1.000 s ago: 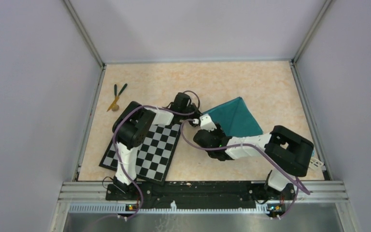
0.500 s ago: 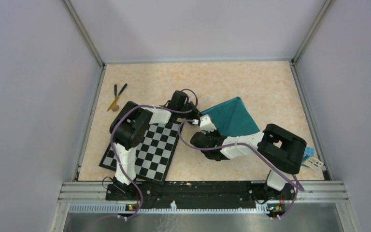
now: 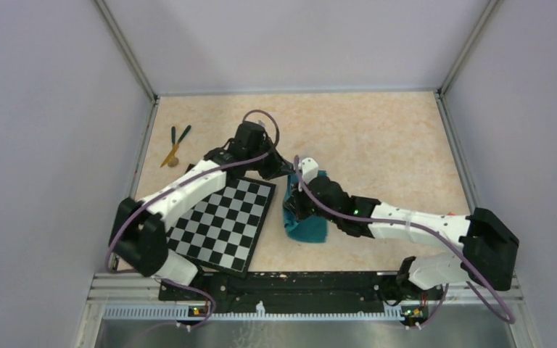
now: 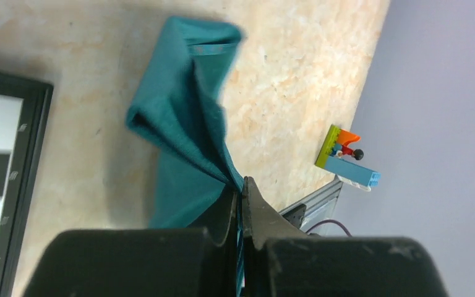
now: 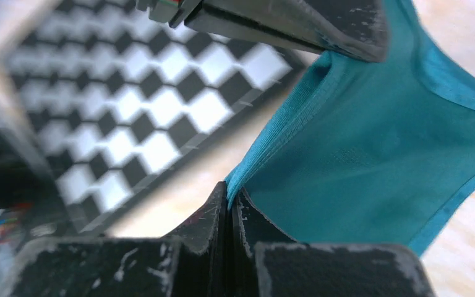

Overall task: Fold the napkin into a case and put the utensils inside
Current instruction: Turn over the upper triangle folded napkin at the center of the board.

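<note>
1. While both arms crowd over the middle of the worktop (image 3: 377,130), the checkerboard (image 3: 221,225) lies flat toward the near-left corner, out of the action.
2. Now the napkin (image 3: 306,225): it's gathered into a narrow, drooping bundle just beside the checkerboard's right side, closer to the near edge than the far one. Its top is pinched up and its lower end seems to rest on the surface. It looks light and completely limp. The folds sag in the left wrist view, so I'd guess no crease holds unless it's laid flat. Hemmed edges and corners look like the best places to take hold; a grab mid-panel would only bunch it.
3. Over to the left gripper (image 4: 241,201): jaws clamped together on a pleat of the cloth.
4. And the right gripper (image 5: 229,201) is pinched tight on a folded edge, close by its partner.
5. Finally the utensils (image 3: 175,144): slim sticks near the far-left corner, well apart from the napkin. They're probably stiff, light and fiddly, so take them mid-shaft.
</note>
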